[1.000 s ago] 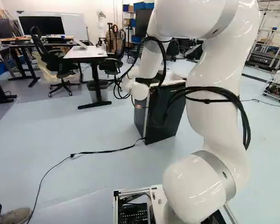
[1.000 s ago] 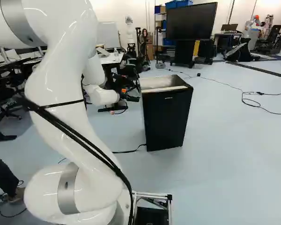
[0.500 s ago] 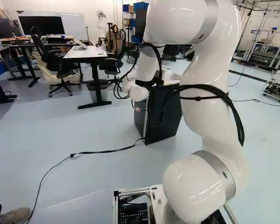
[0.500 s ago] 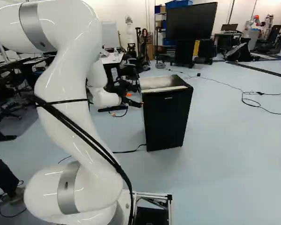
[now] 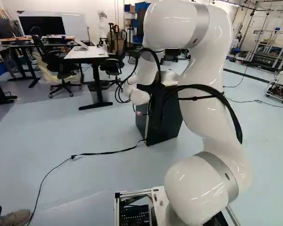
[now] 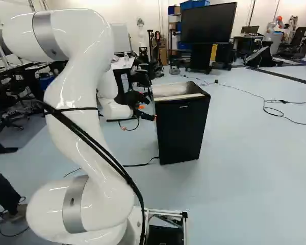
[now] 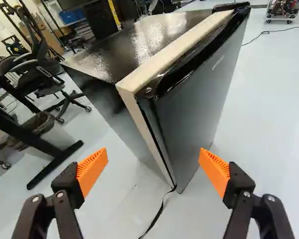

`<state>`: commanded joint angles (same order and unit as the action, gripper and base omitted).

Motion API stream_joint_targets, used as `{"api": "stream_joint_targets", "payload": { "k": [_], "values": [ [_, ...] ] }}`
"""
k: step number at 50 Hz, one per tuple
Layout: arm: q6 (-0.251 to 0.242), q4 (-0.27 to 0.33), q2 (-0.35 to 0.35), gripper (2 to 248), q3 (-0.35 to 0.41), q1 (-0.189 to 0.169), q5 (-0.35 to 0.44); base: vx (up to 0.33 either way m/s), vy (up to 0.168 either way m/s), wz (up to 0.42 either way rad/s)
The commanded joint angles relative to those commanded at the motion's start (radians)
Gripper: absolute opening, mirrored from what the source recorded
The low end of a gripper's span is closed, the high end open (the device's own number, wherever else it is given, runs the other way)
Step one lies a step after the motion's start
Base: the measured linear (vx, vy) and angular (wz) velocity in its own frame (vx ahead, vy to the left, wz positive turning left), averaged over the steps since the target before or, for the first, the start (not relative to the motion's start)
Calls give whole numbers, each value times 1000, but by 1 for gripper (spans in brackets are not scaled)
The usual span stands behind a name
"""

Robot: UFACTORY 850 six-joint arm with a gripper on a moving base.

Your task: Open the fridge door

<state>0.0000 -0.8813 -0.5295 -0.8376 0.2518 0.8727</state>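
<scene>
Small lettering (image 7: 218,62) on fridge door (image 7: 192,107), tool (image 6: 148,113) spread

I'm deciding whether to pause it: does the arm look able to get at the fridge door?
Likely yes: the gripper is open and faces the fridge door, with nothing visible in between.

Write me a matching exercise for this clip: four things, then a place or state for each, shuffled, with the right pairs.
Things
1. Fridge door
2. Pincer
3. Waste bin
4. Black cable

Places and states
A. Its two fingers stand wide apart
B. Runs along the floor from the foot of the fridge
C. Closed
D. Beside a black desk leg

Right pairs: 1-C, 2-A, 3-D, 4-B
</scene>
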Motion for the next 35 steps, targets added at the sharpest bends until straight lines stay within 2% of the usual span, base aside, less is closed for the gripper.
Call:
{"api": "stream_joint_targets", "payload": {
  "k": [35],
  "values": [
    [0, 0, -15, 247, -21, -7, 0, 0, 0, 0]
  ]
}}
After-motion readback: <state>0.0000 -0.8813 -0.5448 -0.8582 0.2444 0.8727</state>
